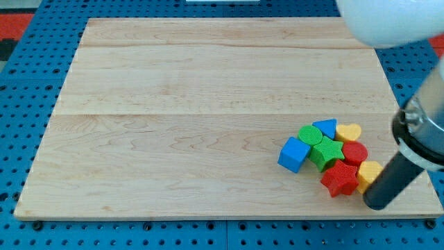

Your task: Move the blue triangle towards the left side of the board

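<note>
The blue triangle (325, 128) sits at the top of a tight cluster of blocks in the lower right of the wooden board (208, 104). A green round block (309, 135) touches it on the left and a yellow heart (348, 132) on the right. Below lie a green block (326, 153), a blue cube (294, 154), a red round block (354, 153), a red star (339, 179) and a yellow block (368, 173). My tip (377, 203) rests at the cluster's lower right, against the yellow block and far from the blue triangle.
The board lies on a blue pegboard (28, 125). The arm's white body (388, 21) covers the board's top right corner, and its grey wrist (424, 125) hangs over the right edge. The board's front edge runs just below my tip.
</note>
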Tool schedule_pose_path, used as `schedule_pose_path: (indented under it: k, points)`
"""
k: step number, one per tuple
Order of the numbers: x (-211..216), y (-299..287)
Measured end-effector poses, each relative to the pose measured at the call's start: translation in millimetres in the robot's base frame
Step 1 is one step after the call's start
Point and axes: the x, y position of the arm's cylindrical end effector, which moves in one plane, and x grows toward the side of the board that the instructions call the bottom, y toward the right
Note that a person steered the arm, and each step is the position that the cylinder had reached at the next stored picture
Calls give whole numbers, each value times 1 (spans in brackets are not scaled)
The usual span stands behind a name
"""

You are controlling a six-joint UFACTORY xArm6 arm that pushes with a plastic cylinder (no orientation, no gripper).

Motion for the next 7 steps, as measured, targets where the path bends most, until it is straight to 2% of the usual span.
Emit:
schedule_pose_path:
  k: [1,3,7]
  points:
    - [-8,-4]
    - [17,-5]
    - [7,-8]
